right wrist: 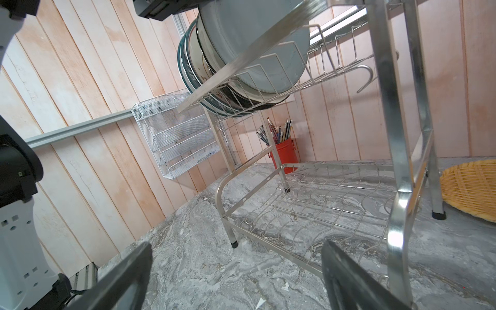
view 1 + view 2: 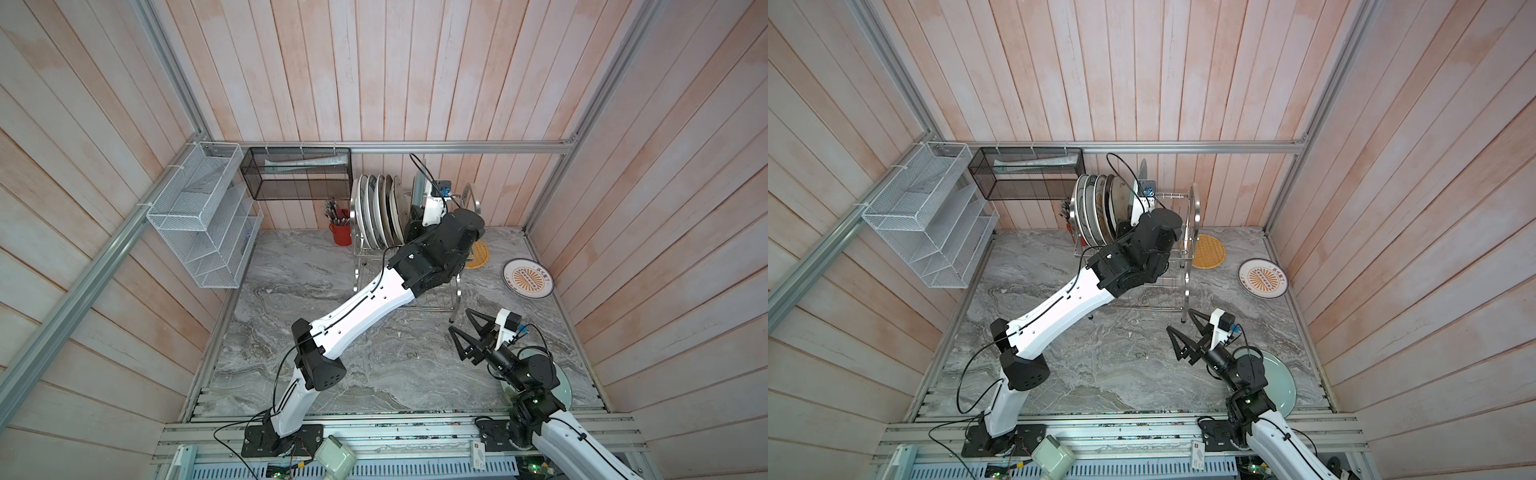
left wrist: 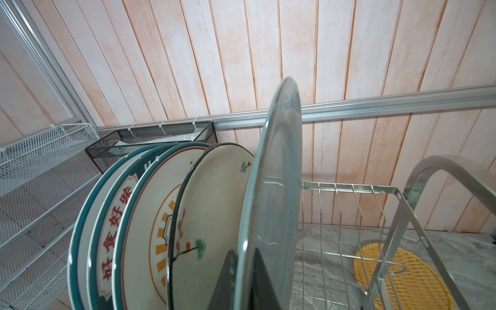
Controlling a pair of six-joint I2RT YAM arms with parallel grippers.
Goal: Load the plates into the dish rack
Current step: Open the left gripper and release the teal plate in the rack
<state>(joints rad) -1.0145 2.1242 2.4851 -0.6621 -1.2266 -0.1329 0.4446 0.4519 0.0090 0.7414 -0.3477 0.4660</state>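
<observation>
Top views: your right gripper [image 2: 459, 321] hangs wide open, near right; dish rack [image 2: 1192, 216] stands far centre, plates [image 2: 376, 210] upright in its upper tier.
Left wrist: your left gripper [image 3: 244, 265] pinches the grey-blue plate [image 3: 273, 188], upright beside those.
Right wrist: jaws apart, empty.

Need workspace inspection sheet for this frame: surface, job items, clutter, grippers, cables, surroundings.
Surface: grey marble tabletop.
Job's things: dish rack, several plates upright in top tier; sunburst plate, orange woven plate, pale green plate flat on tabletop.
Clutter: red pencil cup beside rack.
Grippers: left gripper shut on grey-blue plate edge; right gripper open, empty.
Cables: black cable along left arm, loops above wrist.
Surroundings: plank walls, metal rails, white mesh organiser, black mesh basket.
</observation>
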